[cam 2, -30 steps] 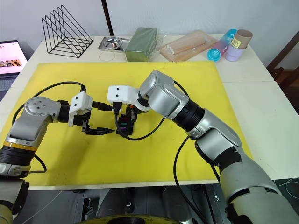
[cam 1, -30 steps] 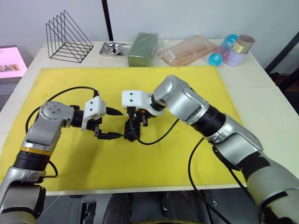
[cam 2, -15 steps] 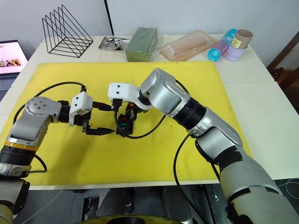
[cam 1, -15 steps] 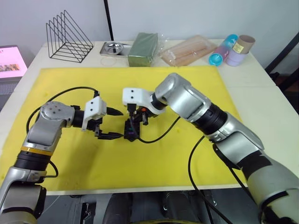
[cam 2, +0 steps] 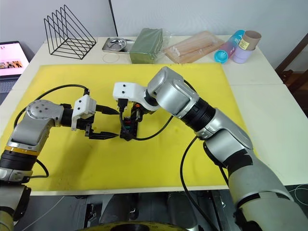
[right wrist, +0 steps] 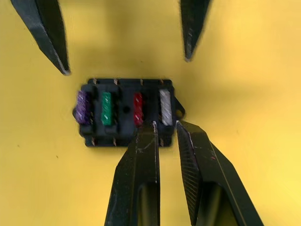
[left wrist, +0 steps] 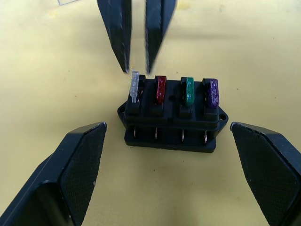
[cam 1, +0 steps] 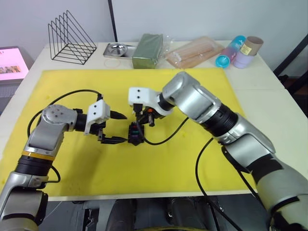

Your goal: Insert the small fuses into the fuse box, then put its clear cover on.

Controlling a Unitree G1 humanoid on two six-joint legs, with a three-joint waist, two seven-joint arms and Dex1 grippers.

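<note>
The right gripper [right wrist: 164, 129] is being seen slightly raised since the earlier frame, fingers nearly together just above the pale fuse [left wrist: 134, 86]. The fuse box [left wrist: 172, 115] is being flanked by the left gripper [left wrist: 167, 136], fingers wide apart, on the yellow mat [cam 1: 144, 183].

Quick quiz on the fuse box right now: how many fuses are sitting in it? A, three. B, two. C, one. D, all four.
D: the left wrist view shows the fuse box holding a pale fuse, a red fuse, a green fuse and a purple fuse in a row, with the right gripper just above the pale one.
</note>
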